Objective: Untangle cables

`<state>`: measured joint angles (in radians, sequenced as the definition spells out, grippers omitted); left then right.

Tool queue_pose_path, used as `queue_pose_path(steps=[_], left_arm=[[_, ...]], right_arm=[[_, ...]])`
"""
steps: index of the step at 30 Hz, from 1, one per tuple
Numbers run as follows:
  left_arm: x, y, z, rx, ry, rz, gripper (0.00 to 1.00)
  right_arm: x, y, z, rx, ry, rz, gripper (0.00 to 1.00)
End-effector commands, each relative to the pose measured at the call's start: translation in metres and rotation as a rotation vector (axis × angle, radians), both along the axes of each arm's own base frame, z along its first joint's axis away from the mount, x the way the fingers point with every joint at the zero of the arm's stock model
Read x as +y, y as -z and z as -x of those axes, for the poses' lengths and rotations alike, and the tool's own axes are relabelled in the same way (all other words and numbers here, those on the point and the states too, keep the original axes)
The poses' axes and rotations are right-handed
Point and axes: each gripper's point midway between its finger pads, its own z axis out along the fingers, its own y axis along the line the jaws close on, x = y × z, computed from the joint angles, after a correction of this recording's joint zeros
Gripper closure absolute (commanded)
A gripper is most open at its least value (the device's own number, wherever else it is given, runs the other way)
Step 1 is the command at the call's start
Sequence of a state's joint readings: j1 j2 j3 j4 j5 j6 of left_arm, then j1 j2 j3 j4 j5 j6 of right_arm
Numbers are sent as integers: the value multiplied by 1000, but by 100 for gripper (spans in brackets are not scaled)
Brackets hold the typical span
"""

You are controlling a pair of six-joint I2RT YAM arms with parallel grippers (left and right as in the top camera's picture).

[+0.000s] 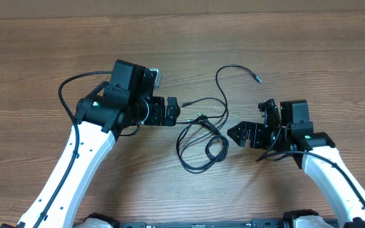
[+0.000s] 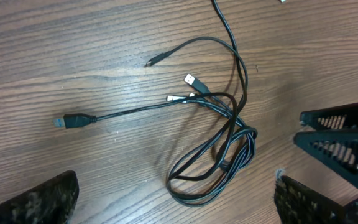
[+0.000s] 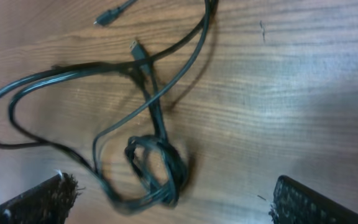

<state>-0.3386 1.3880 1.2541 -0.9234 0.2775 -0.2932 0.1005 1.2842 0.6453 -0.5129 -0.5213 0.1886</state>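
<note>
**Left gripper** (image 1: 176, 112): jaws spread wide, nothing between them. It sits well above the table, just left of the tangle.

**Right gripper** (image 1: 232, 133): jaws likewise apart and empty, just right of the tangle and facing it.

**Cables** (image 2: 225, 111): lying flat on the wooden table (image 1: 43, 50) between the two grippers, held by neither.
- A doubled loop sits toward the near edge, with a twisted knot (image 3: 166, 186) on its right side.
- A long black plug (image 2: 73, 121) trails toward the left gripper.
- Two silver-tipped plugs (image 2: 190, 79) lie side by side near the crossing.
- One long strand arcs away to a far plug (image 1: 257, 79).

**Hazards, as judged:**
- Closing on the bundled strands rather than a single cord would drag the whole mass and cinch the knot tighter.
- Pulling a plug end through the wrong side of the loop would add a crossing.
- The cords are thin against the fingers, so a shallow pinch may slip off.

**Not determinable:**
- How many separate cables there are.
- Which strand passes over which inside the knot, since the right wrist view is blurred there.
- Which plug belongs to which cord.
- Both wrist views show only the edges of their own fingers.
</note>
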Motion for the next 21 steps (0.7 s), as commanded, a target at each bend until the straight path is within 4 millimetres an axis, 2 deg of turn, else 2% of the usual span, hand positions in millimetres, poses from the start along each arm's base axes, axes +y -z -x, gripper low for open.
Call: queue_pose_path(steps=[1,3,10,16,18,20,21], left_arm=[[-2,-4,-1,-6,6,17,0],[-2,-4,-1,-6,6,17,0],[-3,-5,-1,-5,8,20,0],[-3,-5,-1,-6,8,19,0],[-3,-5,-2,-10,8,21,0],[-3,-6,-2,-13,8,23,0],[-4,-6,-3,-15,8,23,0]], right_arm=[[5,17,5,-8,-3,-14,0],[7,30,8,-7,-7,-20,0],[22,52,10,36,-58,-106,0],[41,57,18,38,-185,-211,0],[47,57,20,29,-212,-215,5],[55,56,22,14,-242,-216,19],[57,56,22,10,-252,-216,21]])
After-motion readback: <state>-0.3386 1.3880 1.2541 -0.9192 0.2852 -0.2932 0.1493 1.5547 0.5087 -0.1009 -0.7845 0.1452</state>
